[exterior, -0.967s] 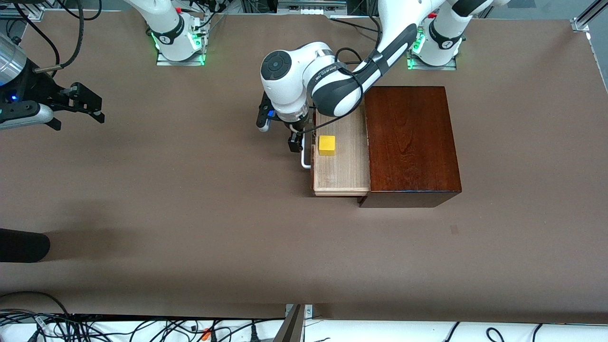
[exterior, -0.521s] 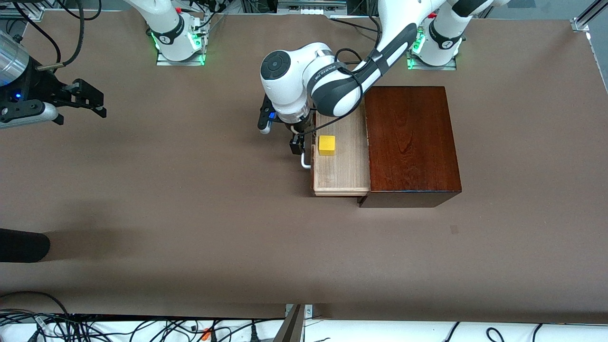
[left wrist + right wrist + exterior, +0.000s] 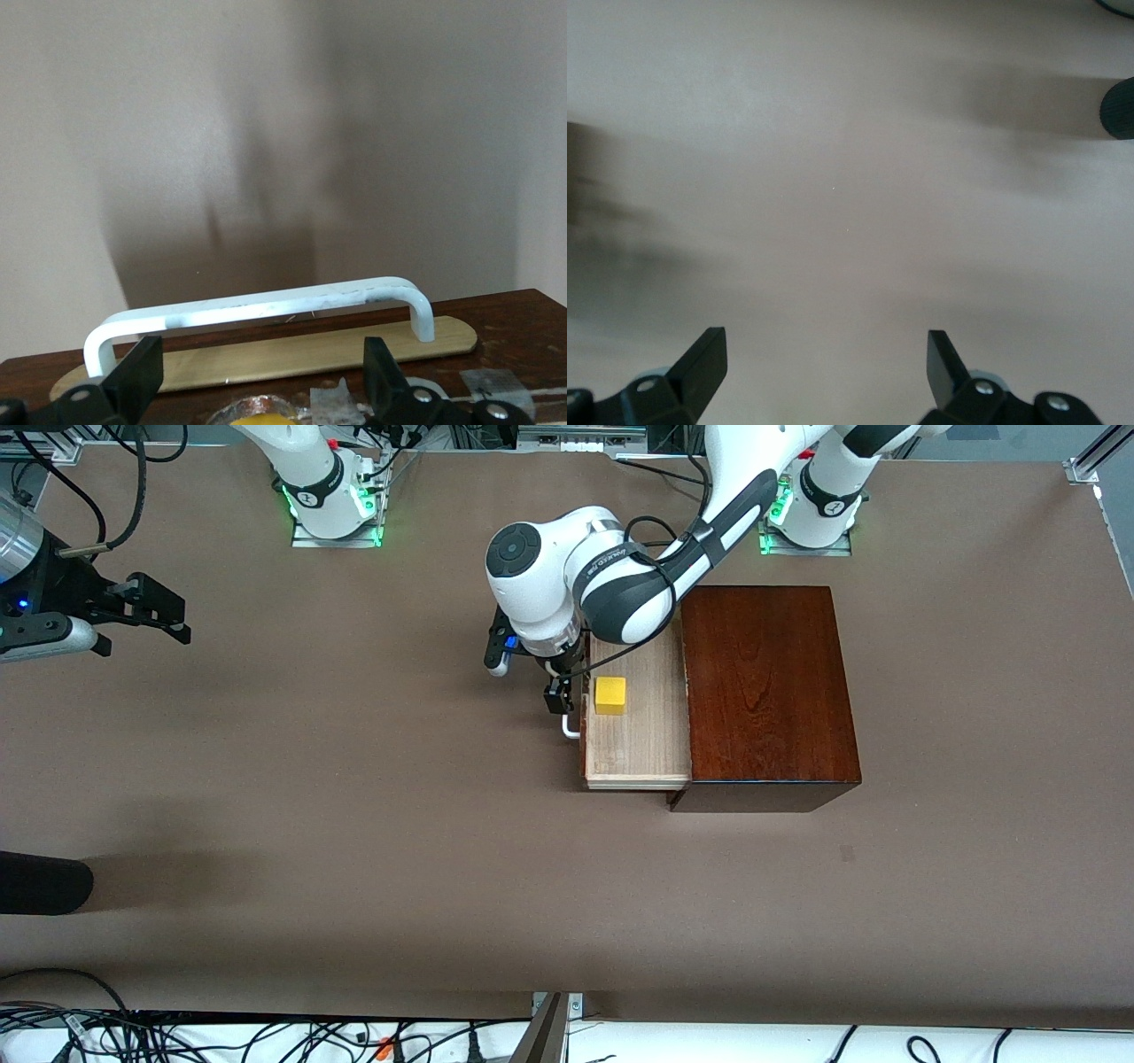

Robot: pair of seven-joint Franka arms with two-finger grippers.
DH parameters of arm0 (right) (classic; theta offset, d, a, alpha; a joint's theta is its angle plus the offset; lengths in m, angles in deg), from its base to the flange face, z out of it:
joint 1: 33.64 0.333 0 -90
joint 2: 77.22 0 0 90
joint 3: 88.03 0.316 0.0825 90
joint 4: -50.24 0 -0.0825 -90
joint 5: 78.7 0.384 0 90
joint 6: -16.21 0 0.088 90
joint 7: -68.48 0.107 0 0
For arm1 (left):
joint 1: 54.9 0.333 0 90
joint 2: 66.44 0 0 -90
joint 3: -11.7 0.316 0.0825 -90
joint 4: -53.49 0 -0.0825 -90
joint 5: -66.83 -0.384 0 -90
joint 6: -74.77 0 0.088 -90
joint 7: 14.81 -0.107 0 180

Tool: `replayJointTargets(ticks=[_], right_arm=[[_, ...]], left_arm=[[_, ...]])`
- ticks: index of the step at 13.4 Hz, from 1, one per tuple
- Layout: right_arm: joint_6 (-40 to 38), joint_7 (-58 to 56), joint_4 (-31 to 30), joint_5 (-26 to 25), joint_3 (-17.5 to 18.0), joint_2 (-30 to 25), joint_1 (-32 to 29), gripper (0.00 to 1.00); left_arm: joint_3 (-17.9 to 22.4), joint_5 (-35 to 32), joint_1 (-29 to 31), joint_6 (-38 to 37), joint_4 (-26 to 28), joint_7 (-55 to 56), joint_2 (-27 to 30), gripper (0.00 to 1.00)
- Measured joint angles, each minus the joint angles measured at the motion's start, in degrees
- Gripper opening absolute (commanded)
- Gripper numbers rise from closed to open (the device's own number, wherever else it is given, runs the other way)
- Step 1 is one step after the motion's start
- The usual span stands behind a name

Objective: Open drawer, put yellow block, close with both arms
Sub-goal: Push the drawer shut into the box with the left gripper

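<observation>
The drawer stands pulled out of the mahogany box toward the right arm's end of the table. The yellow block lies in its pale tray. My left gripper is low at the drawer front, by the white handle, open and empty. In the left wrist view the handle runs across just past the open gripper, with a pale wooden strip beneath it. My right gripper hangs open and empty over bare table at the right arm's end; the right wrist view shows it over bare table only.
A black rounded object lies at the table edge at the right arm's end, nearer the front camera; it also shows in the right wrist view. Cables run along the front edge. Brown table surrounds the box.
My left gripper has edged closer to the drawer front. My right gripper has drifted a little toward the right arm's end of the table. Drawer and block have not visibly moved.
</observation>
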Motion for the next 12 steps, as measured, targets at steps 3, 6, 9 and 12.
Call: replayJointTargets(ticks=[3, 6, 9, 12], right_arm=[[-0.02, 0.00, 0.00, 0.00, 0.00, 0.00, 0.00, 1.00], [-0.03, 0.00, 0.00, 0.00, 0.00, 0.00, 0.00, 1.00], [-0.04, 0.00, 0.01, 0.00, 0.00, 0.00, 0.00, 1.00], [-0.05, 0.00, 0.01, 0.00, 0.00, 0.00, 0.00, 1.00]], left_arm=[[-0.11, 0.00, 0.00, -1.13, -0.48, 0.09, 0.01, 1.00], [-0.11, 0.00, 0.33, -3.50, -1.16, 0.15, 0.09, 1.00], [-0.29, -1.00, 1.03, -5.80, -1.05, 0.26, 0.20, 1.00], [-0.16, -2.23, 2.26, -8.50, -0.36, -0.19, 0.54, 1.00]])
